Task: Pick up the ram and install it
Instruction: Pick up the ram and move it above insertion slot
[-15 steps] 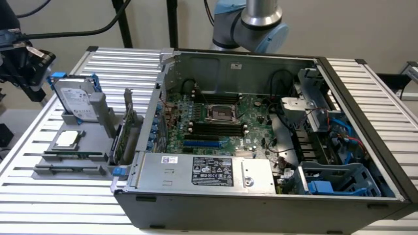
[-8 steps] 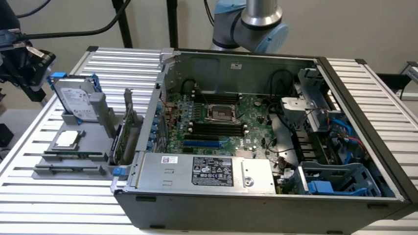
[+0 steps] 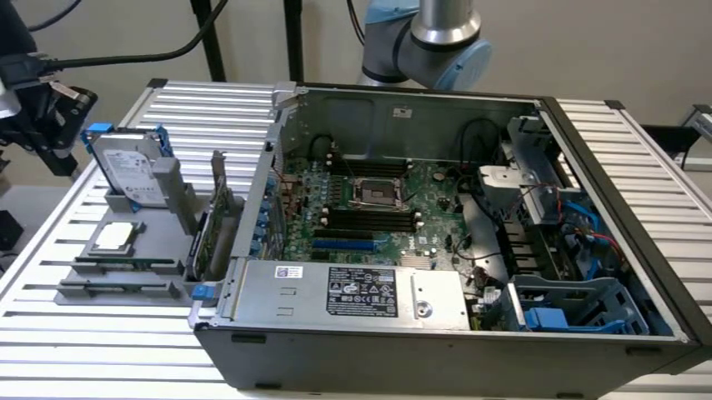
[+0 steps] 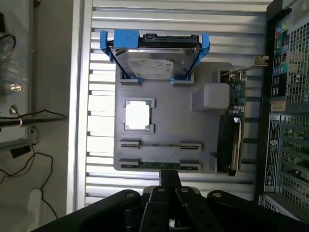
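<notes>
- Standing on edge in the gray holder tray (image 4: 164, 96), the ram (image 4: 159, 166) fills the slot row farthest from the hard drive (image 4: 152, 58). It shows as a thin green strip between two end clips.
- The gripper (image 4: 169, 176) hangs over the tray edge closest to the ram, raised clear of it. Its fingers are drawn together with nothing between them.
- A second slot row (image 4: 159, 144) runs parallel just beside the ram, on the processor side. Whether it holds a stick I cannot tell.
- The square silver processor chip (image 4: 137, 116) lies flat in a recess near the tray's middle.
- The hard drive stands tilted in a blue caddy at the tray's far end.
- An expansion card (image 4: 231, 130) with a metal bracket stands along the tray side nearest the computer case (image 3: 445, 342).
- In the exterior view, the tray rests on a slatted metal table (image 3: 112, 350) at the exterior view's left of the open case.
- Inside the case, the motherboard (image 3: 428, 196) carries black memory slots (image 3: 368, 218) just beside the processor socket (image 3: 373, 190).
</notes>
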Robot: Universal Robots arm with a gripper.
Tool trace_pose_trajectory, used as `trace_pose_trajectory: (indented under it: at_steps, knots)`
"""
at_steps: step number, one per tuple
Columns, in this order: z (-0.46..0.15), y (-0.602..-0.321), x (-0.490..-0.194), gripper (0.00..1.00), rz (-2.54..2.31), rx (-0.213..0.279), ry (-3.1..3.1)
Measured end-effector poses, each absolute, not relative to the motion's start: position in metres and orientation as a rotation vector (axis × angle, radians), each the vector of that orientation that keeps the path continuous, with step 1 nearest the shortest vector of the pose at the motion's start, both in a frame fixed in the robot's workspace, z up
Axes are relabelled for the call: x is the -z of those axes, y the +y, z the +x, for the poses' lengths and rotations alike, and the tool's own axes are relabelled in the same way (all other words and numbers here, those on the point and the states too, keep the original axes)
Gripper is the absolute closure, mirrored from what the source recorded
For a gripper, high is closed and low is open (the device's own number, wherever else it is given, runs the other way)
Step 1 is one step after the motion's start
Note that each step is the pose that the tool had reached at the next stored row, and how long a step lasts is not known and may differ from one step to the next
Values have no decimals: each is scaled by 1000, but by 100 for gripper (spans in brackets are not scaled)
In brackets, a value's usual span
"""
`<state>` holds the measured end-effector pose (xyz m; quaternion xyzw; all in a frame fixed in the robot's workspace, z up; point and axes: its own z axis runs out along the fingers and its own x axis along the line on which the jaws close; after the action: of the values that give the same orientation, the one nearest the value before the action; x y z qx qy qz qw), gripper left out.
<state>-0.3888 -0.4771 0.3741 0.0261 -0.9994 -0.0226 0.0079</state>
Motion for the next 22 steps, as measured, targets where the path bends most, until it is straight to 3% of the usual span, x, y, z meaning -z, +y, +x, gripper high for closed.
trace_pose_trajectory:
  at_steps: [22]
  knots:
    - [-389, -477, -363, 89, 698, 63, -3032]
